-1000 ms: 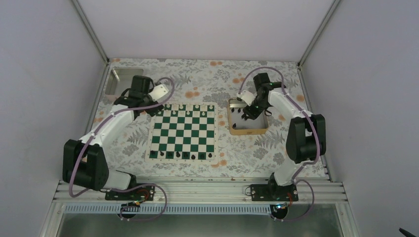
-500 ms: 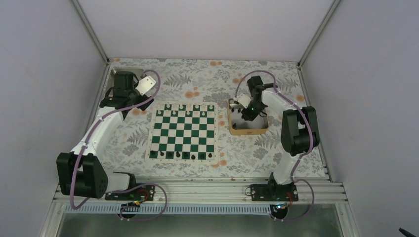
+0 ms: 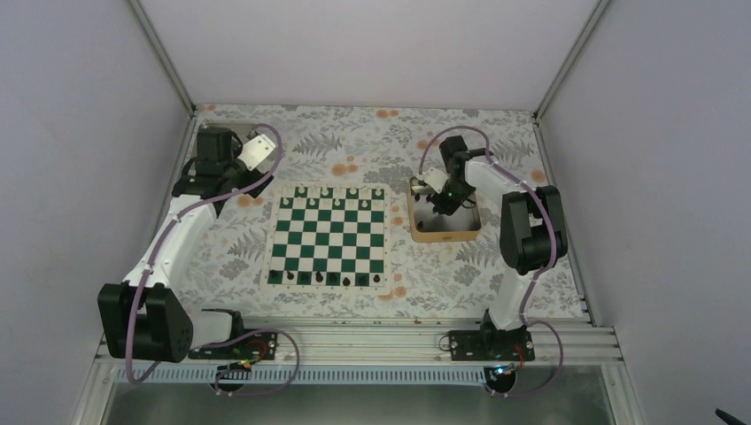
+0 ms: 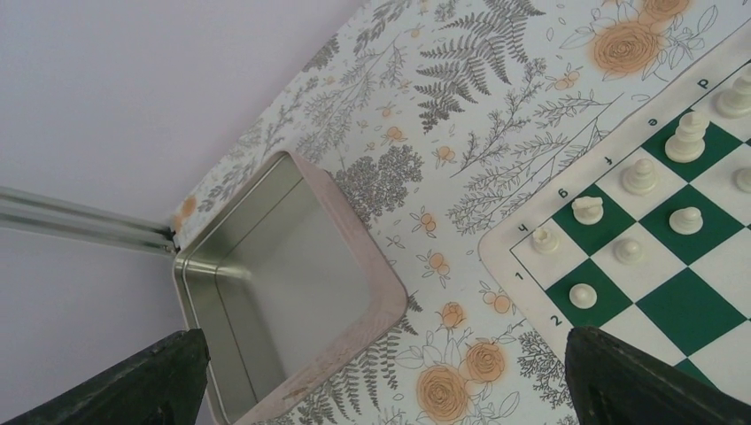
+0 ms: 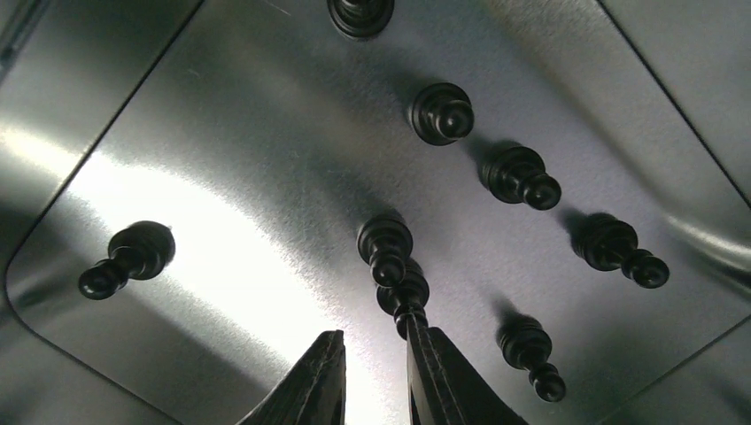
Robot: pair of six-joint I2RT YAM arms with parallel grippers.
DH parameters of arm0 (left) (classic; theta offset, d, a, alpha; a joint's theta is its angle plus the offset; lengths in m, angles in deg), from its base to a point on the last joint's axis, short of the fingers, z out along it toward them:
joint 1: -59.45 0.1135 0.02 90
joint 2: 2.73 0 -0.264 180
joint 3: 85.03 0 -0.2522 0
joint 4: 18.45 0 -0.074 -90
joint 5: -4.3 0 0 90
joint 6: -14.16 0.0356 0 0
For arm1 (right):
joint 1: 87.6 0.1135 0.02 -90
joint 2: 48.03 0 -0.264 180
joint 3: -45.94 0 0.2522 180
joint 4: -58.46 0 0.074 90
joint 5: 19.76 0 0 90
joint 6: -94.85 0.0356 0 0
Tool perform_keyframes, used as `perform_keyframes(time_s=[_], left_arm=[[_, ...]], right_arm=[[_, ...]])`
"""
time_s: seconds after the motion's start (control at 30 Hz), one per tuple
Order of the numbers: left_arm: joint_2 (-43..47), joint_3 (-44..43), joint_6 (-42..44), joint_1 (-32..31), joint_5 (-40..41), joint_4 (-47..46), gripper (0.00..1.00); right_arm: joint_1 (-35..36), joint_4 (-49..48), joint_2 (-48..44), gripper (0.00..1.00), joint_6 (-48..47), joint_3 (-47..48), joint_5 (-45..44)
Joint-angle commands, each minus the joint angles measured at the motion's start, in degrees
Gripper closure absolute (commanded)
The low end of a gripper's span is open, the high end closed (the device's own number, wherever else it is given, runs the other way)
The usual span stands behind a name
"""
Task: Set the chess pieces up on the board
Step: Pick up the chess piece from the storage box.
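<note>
The left arm (image 3: 177, 235) has swung away from the board's far left corner toward the far left of the desk (image 3: 354, 142), and the right arm (image 3: 522, 230) has folded in closer while its gripper has sunk lower into the gold-rimmed tray (image 3: 443, 237), its fingers drawing nearer each other. The black chess pieces (image 5: 441, 112) are small, glossy turned figures with round bases and knobbed heads. Eight of them show in the right wrist view, all standing upright on the tray's brushed metal floor: one alone at the left, one cut off by the top edge, four strung diagonally toward the right, and two close together in the middle. The right gripper (image 5: 374, 335) hangs just above the nearer of that middle pair; a slim strip of bright metal shows between its fingers, and nothing sits between them, though the piece's tip lies right at the end of one finger. More black pieces stand upright in a row along the near edge of the board (image 3: 328, 235), a flat mat of dark green and white squares with a cream border at the middle of the desk; they are too small to count surely. The left gripper (image 4: 381, 341) is spread wide and holds nothing, hovering between the pale tray (image 4: 292, 283) and the board's far left corner, where nine white pieces (image 4: 639, 175) stand in two rows.
</note>
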Motion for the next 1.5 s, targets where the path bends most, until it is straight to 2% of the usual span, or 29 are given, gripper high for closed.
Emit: perform_keyframes(time_s=[0.0, 0.37, 0.6, 1.03, 1.47], left_arm=[[2.1, -0.6, -1.0, 0.8, -1.9, 0.2, 0.0], [4.3, 1.5, -1.5, 1.7, -3.4, -0.8, 0.0], [6.0, 3.5, -2.0, 2.4, -4.7, -2.9, 0.0], [7.4, 4.3, -3.4, 2.8, -5.9, -4.5, 0.0], [8.2, 5.5, -3.6, 3.1, -6.6, -4.7, 0.0]], right_arm=[[0.5, -1.1, 0.5, 0.79, 1.2, 1.5, -1.2], [-0.8, -3.2, -3.3, 0.77, 2.8, -0.2, 3.3], [-3.0, -11.0, -10.5, 0.74, 3.6, -8.5, 9.2], [-3.5, -25.4, -14.3, 0.74, 4.7, -19.5, 8.9], [-3.9, -27.1, -12.4, 0.74, 5.7, -19.0, 6.4]])
